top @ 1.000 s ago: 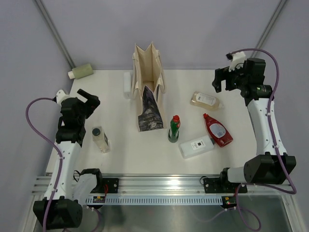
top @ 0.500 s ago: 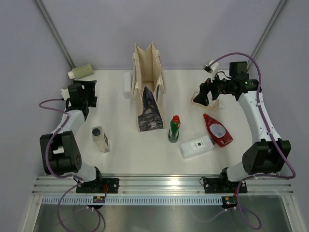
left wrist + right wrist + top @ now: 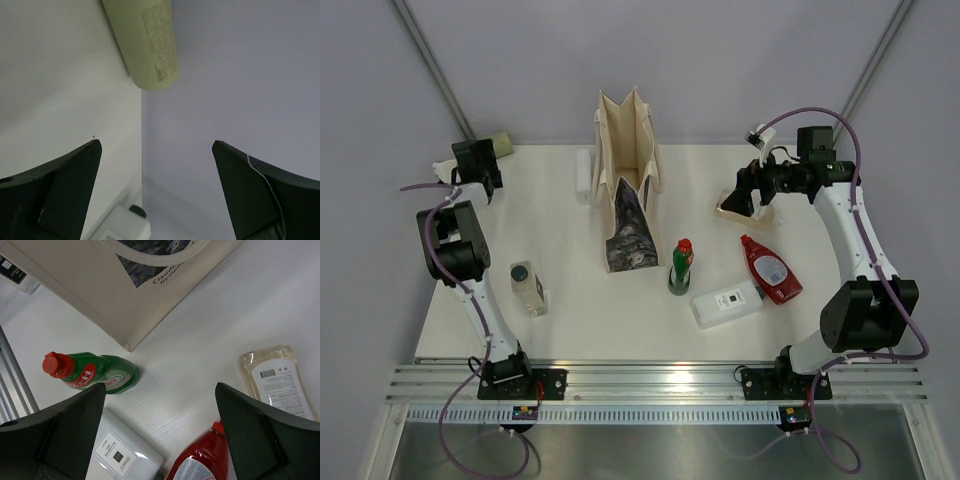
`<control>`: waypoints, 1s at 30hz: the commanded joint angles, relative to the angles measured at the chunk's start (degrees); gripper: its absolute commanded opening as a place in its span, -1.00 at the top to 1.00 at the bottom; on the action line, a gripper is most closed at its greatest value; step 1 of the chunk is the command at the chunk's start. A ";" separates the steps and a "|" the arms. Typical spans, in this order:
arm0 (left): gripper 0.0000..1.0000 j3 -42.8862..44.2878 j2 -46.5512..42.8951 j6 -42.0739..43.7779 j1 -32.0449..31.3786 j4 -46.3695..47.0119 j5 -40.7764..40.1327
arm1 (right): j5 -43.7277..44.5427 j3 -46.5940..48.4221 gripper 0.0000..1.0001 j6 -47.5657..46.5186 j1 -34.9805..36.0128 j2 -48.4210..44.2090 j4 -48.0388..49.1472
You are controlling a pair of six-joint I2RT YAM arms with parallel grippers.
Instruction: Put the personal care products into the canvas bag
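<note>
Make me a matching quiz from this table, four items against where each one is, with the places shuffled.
1 canvas bag
2 green bottle
3 clear bottle
4 red bottle

A left half of the table, toward the near edge
B red cap, close to the bag's printed end
C mid-table, mouth open upward
D right half, lying flat, label up

Pairs: 1-C, 2-B, 3-A, 4-D

White table (image 3: 570, 320); slotted metal rail (image 3: 660, 385) (near edge); grey walls (image 3: 720, 60).
</note>
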 commanded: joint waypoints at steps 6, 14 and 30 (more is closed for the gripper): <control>-0.85 22.53 14.21 -0.36 0.97 -2.84 -4.74 | -2.18 4.62 -0.99 0.26 -0.25 3.13 -1.57; -0.73 40.39 29.23 -2.72 0.97 -8.28 -6.68 | -1.48 6.29 -0.99 0.09 -2.18 4.80 -3.86; -0.40 57.37 45.07 -16.69 0.09 -13.83 -11.60 | -0.25 11.39 -0.99 -0.18 -2.36 8.76 -7.64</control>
